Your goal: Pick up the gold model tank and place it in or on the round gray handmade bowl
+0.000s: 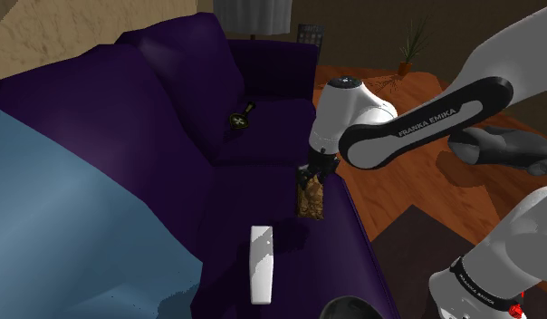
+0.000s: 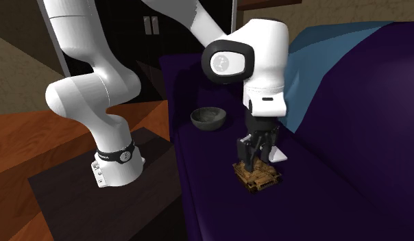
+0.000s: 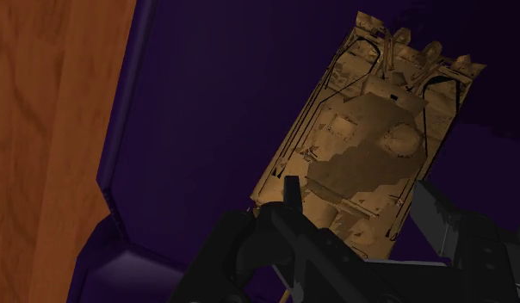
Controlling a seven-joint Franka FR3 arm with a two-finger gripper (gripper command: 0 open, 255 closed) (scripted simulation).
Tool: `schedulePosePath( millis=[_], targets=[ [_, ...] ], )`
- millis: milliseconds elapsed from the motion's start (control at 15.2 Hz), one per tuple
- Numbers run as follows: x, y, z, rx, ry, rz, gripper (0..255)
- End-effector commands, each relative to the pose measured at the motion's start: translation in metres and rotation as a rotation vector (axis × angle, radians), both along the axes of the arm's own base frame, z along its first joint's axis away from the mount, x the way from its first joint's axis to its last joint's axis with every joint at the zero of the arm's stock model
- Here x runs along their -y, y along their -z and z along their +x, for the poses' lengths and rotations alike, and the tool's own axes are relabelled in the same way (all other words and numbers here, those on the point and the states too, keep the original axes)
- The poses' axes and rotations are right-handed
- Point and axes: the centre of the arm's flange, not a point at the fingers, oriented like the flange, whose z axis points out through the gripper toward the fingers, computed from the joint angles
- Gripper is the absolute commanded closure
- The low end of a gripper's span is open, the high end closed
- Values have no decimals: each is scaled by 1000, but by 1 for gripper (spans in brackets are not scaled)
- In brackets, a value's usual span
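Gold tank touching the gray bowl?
Apart. The second exterior view shows the tank resting on the purple sofa seat, with a stretch of bare cushion between it and the bowl.

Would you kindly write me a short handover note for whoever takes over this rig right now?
Gripper: the black two-finger gripper is open, low over the gold model tank, with its fingers straddling one end and not clamped.
Things: the tank lies flat on the purple sofa seat. The round dark-gray bowl stands upright further along the same seat, empty.
Done: the approach to the tank.
Left: close on the tank, lift it, carry it to the bowl, release.
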Motion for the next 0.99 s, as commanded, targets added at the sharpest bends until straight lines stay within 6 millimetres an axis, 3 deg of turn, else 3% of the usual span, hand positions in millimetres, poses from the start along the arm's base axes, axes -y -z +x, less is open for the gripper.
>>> schedulePosePath(
  millis=[0,924],
  targets=[
    [0,-11,1,0,0,0,255],
    [0,-85,1,0,0,0,255]
  ],
)
